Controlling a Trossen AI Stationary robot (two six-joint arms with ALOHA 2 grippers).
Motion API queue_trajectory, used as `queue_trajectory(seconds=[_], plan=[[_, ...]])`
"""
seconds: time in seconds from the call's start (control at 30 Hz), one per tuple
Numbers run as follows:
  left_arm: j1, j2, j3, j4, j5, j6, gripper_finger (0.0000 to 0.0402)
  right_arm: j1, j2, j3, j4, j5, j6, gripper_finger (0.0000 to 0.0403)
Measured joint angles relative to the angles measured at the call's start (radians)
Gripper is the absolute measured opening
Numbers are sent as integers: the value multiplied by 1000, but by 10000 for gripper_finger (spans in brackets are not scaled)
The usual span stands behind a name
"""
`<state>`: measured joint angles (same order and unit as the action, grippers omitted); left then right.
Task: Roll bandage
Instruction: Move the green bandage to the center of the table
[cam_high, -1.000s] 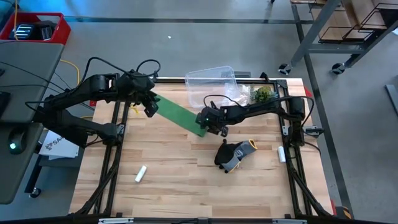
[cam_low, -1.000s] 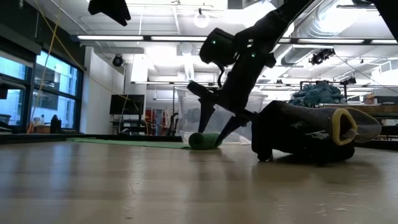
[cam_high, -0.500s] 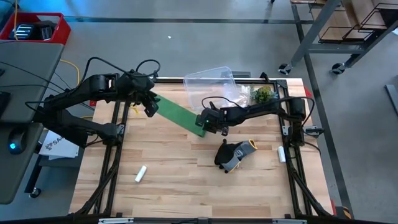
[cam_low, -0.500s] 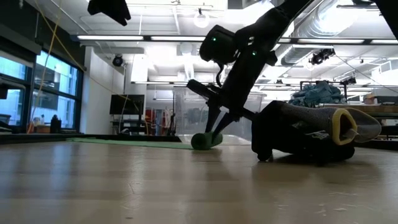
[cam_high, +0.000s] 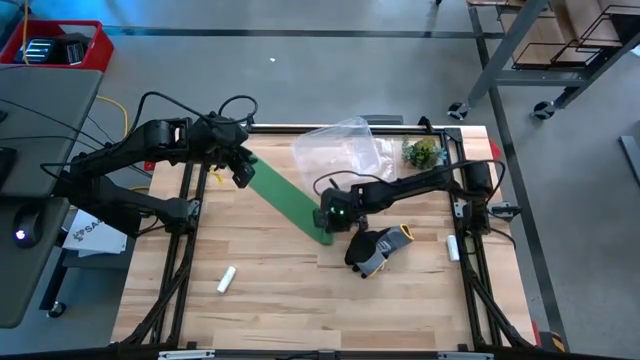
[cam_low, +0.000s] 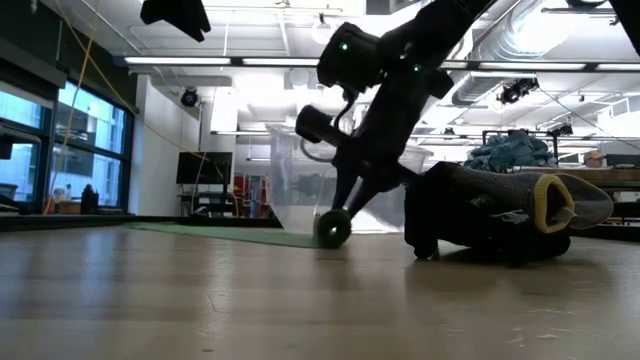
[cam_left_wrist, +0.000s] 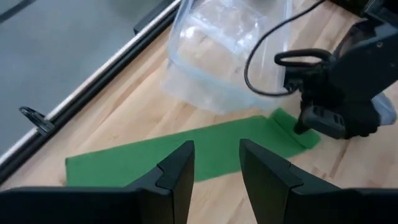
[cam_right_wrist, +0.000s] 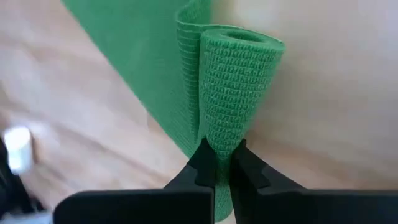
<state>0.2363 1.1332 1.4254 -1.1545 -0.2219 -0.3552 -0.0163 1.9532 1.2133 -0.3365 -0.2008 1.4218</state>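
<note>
the bandage (cam_high: 288, 197) lies as a long green strip running diagonally across the wooden table (cam_high: 270, 300), flat on the boards for most of its length and wound into a small roll (cam_low: 332, 228) at the end nearer the middle. the right gripper (cam_high: 331, 217) is down at that rolled end, and from its own wrist camera the two dark fingers (cam_right_wrist: 202, 167) are pinched close together on the roll's fabric (cam_right_wrist: 239, 81), with the loose strip trailing away behind it. in the low view the roll sits on the table surface with the right arm leaning down onto it from above. the left gripper (cam_high: 240, 170) is held over the strip's far end, near the table's back left corner; from its wrist camera the fingers (cam_left_wrist: 177, 171) stand apart above the green band (cam_left_wrist: 186, 152) with nothing between them, and i cannot tell whether they touch it. just beyond the roll, toward the right side, lies a dark grey glove (cam_high: 375, 248) with a yellow cuff. a clear plastic container (cam_high: 340, 150) sits at the back edge beside the strip, a small green clump (cam_high: 421, 152) to its right, and a small white cylinder (cam_high: 227, 279) lies alone well apart near the front left.
</note>
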Motion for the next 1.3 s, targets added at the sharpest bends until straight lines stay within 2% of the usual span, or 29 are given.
queue_trajectory(seconds=[0.27, 0.53, 0.73, 0.97, 1.17, 1.3], plan=[[-2, -1, -13, 7, 32, -27, 125, 54, -46, 0, -177, -17, -104, 3], [-37, -1, -216, 19, 191, -126, 125, 40, -69, 1, -245, -21, -186, 3], [-54, -6, -237, 104, 189, -158, 125, 39, -129, 2, -232, -36, -228, 3], [-60, -5, -245, 189, 150, -159, 125, 3, -177, 2, -231, 1, -253, 3], [-84, -2, -426, 205, 183, -187, 125, -8, -182, 2, -236, 14, -272, 3], [-66, 0, -564, 299, 171, -210, 125, -10, -182, 2, -235, 21, -277, 3]])
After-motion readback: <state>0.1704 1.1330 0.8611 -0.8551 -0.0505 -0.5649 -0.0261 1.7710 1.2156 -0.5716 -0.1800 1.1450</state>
